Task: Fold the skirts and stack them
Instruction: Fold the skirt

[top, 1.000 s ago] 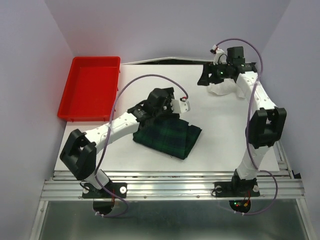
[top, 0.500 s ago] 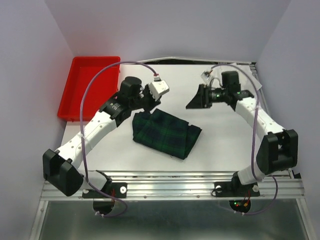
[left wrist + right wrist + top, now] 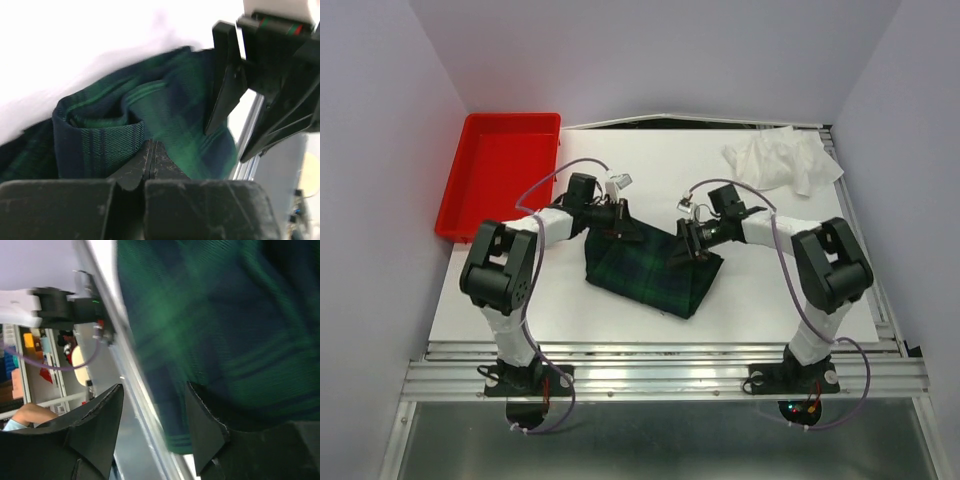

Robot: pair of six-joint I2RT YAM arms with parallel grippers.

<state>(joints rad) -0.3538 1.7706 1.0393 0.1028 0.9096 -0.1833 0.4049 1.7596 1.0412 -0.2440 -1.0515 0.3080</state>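
Observation:
The dark green and navy tartan skirt point(image 3: 655, 268) lies folded in the middle of the table. My left gripper point(image 3: 625, 222) is low at its far left corner. In the left wrist view that gripper point(image 3: 151, 145) is shut, its tips pressed together right against a fold of the tartan point(image 3: 165, 115), with no cloth visible between them. My right gripper point(image 3: 688, 245) is at the skirt's far right corner. It point(image 3: 154, 385) is open, with the edge of the tartan point(image 3: 225, 315) between its fingers. The white skirt point(image 3: 782, 160) lies crumpled at the back right, apart from both grippers.
A red tray point(image 3: 500, 185) stands at the back left. The right gripper's black fingers point(image 3: 222, 95) show close in front of the left wrist camera. A metal rail point(image 3: 670, 375) runs along the near table edge.
Both arms swung in and down to the tartan skirt's far corners. The left gripper shut on the way. The right arm left the white skirt behind and its jaws narrowed.

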